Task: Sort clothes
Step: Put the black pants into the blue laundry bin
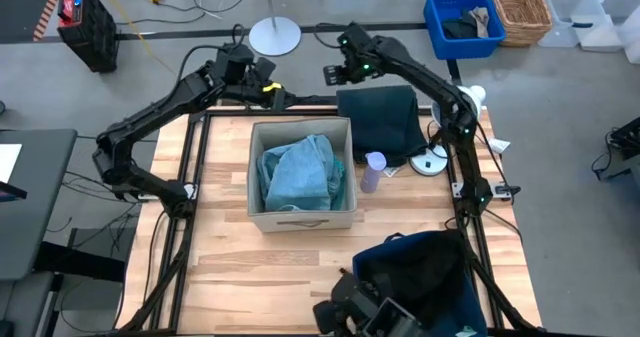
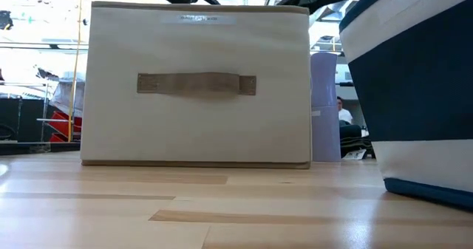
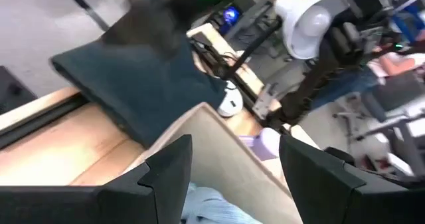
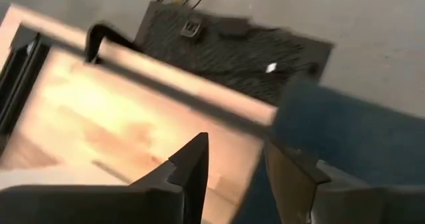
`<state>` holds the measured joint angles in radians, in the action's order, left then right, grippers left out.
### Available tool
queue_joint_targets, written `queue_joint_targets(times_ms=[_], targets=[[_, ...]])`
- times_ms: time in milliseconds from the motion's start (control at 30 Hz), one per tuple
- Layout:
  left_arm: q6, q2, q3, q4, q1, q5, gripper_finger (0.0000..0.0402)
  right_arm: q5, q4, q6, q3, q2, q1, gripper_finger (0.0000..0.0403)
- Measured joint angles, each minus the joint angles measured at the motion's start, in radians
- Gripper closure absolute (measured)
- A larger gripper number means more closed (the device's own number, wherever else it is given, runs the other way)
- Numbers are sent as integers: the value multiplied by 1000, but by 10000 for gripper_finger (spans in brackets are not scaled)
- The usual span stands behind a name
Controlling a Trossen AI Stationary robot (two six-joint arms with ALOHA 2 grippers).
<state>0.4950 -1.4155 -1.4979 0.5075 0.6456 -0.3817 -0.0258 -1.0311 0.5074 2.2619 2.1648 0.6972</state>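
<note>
High view: we find the beige box (image 1: 302, 177) mid-table, holding the turquoise garment (image 1: 298, 172), a crumpled, soft heap lying against a paler fold. The dark green garment (image 1: 380, 120) lies flat on the table's far edge, just right of the box, limp and slightly overhanging. The right gripper (image 1: 333, 74) hovers by that garment's far left corner. The left gripper (image 1: 268, 90) waits over the far edge behind the box. A pale lilac cup (image 1: 372, 171) stands beside the box's right wall; the navy bin (image 1: 420, 267) sits at the near right corner.

Low view: the box's stiff woven front (image 2: 196, 86), the lilac cup and the bin's wall (image 2: 414, 94) show.

Left wrist view: the left gripper's fingers (image 3: 172, 171) stand spread, nothing between them.

Right wrist view: the right gripper's fingers (image 4: 192, 164) stand apart, empty, the green cloth (image 4: 345, 137) just beyond.

We judge a release just made; next comes picking another garment, needing a pinch on a raised fold.
</note>
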Motion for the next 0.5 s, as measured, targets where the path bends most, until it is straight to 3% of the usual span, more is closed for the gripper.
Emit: queue_joint_targets(times_ms=[300,500], targets=[[-59,-8,-1,39,0,4,182,42,15,-84,3,14,-101,218],[-148,13,-1,110,-6,48,182,56,-70,-132,70,9,-124,216]])
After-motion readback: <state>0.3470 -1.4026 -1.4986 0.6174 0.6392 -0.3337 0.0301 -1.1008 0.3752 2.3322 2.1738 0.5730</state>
